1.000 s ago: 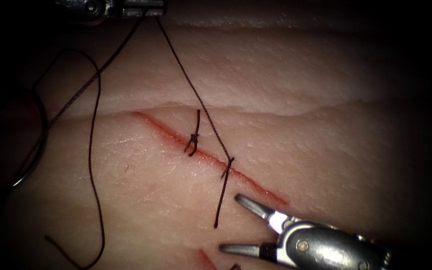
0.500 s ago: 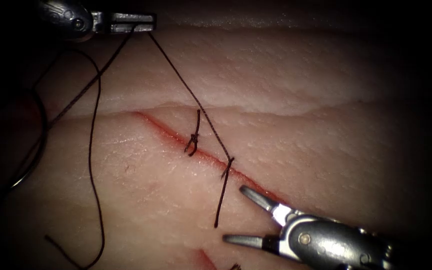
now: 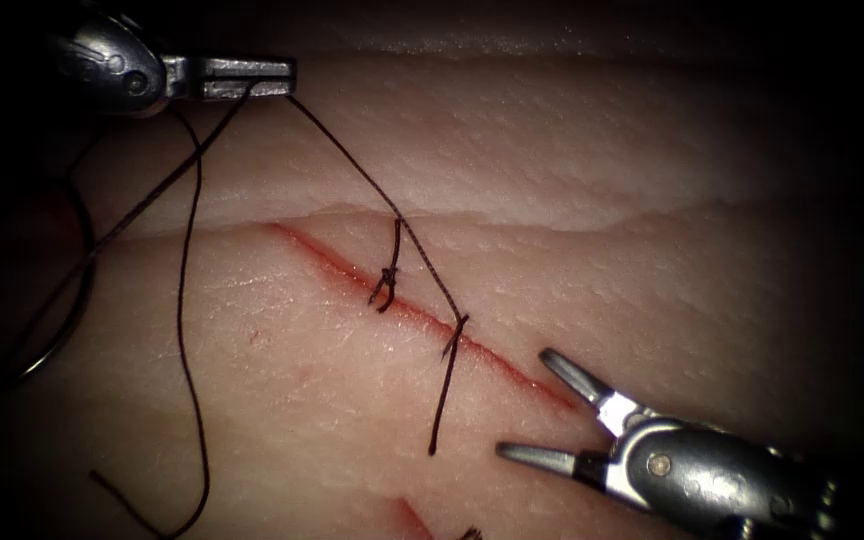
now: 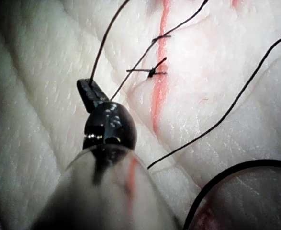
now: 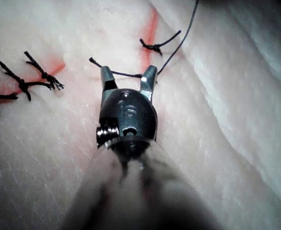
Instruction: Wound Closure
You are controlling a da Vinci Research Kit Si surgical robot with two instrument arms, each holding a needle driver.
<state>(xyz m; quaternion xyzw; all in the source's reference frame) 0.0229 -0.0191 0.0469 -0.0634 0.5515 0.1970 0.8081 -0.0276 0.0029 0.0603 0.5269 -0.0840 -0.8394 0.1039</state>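
My left tool (image 3: 280,78) is above the cut's upper end, left of the cut (image 3: 512,368), jaws shut on the thread (image 3: 352,160). That strand runs down to a stitch (image 3: 457,328) across the cut, and a short tail (image 3: 442,400) hangs below it. A tied knot (image 3: 387,282) sits higher on the cut. My right tool (image 3: 527,405) hovers by the cut's lower end, jaws open and holding nothing. The curved needle (image 3: 60,335) lies free on the tissue at the far left. The left wrist view shows the left tool (image 4: 88,91) shut on thread; the right wrist view shows the open right tool (image 5: 128,76).
A long slack loop of thread (image 3: 184,300) trails over the tissue left of the cut. Finished stitches (image 5: 28,81) with cut ends lie on a second cut beside the right tool. A fold (image 3: 512,222) crosses the tissue above the cut.
The left tool has moved down and to the left with the thread still in its jaws. The right tool has moved right and up along the cut, away from the short tail, jaws still open.
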